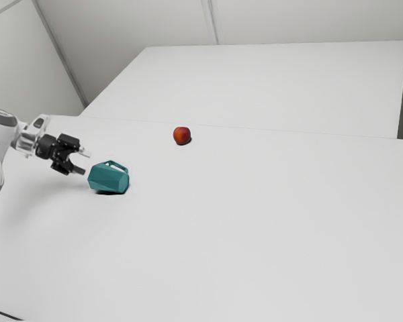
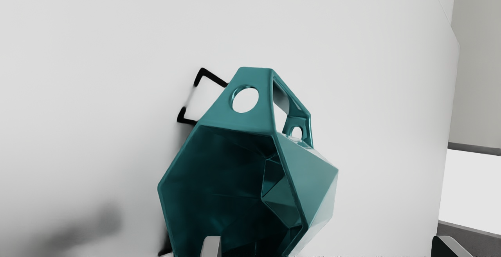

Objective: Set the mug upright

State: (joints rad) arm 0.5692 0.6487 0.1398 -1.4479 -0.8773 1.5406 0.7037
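The mug [image 1: 109, 180] lies on its side on the table [image 1: 255, 235], just beyond the tips of the pincer [image 1: 84, 163], its mouth facing them and its handle [image 2: 250, 122] raised. The pincer stands wide, with nothing between its fingers; in the wrist view one fingertip [image 2: 211, 246] overlaps the mouth. The mug is teal, with flat angular facets, a soft sheen and a round hole through the handle. The table is smooth, pale and matte. A round, reddish fruit [image 1: 182, 135] sits well apart.
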